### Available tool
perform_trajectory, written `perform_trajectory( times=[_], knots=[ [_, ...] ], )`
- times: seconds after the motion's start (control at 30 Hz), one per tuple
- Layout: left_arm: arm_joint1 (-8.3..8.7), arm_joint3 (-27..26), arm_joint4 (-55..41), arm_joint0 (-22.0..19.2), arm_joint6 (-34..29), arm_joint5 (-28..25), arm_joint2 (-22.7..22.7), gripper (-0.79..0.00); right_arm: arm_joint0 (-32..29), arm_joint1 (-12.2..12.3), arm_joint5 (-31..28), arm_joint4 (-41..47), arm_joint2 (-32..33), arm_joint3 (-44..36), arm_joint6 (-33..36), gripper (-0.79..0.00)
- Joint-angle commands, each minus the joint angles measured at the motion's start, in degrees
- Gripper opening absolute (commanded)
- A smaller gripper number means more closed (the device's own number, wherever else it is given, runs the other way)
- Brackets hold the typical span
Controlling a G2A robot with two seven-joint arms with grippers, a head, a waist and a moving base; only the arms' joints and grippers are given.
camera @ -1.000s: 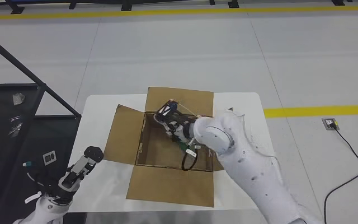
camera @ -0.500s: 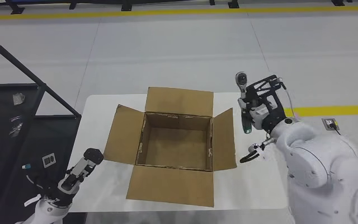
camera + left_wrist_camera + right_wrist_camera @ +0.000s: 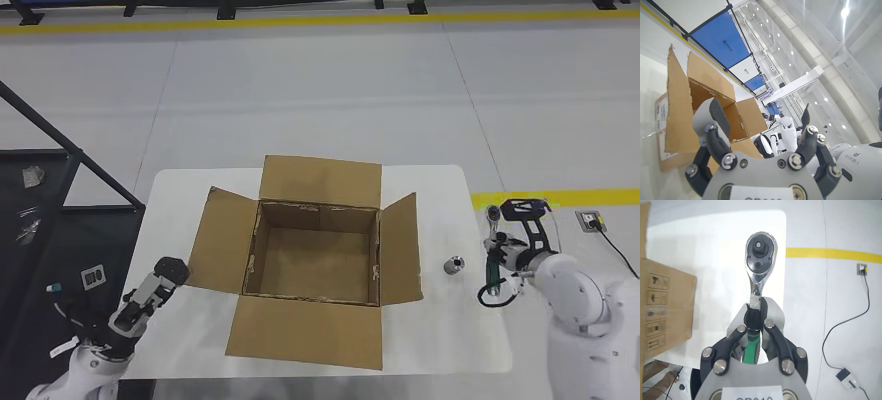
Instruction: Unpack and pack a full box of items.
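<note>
Jaws clamped on ratchet wrench, white table

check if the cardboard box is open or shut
Open: the cardboard box has all four flaps spread outward, its inside floor showing from above.

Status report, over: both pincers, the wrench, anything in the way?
Left pincer open, empty, beside open brown cardboard box. Right pincer shut on green-handled chrome ratchet wrench, above edge of white table. Small silver socket lies between box and wrench.
</note>
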Motion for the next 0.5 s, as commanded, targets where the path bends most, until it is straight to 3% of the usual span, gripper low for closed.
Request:
perform_trajectory(
  times=[0.0,0.47],
  knots=[
    [0.06,0.45,-0.13,-0.71,-0.4,0.23,0.44,0.0,-0.61,0.24,-0.43,1.11,0.51,2.09,0.07,-0.785],
    [0.58,1.28,0.13,-4.18,-2.62,1.57,1.7,0.0,-2.47,1.69,-0.99,5.09,0.11,9.82,0.32,-0.785]
  ],
)
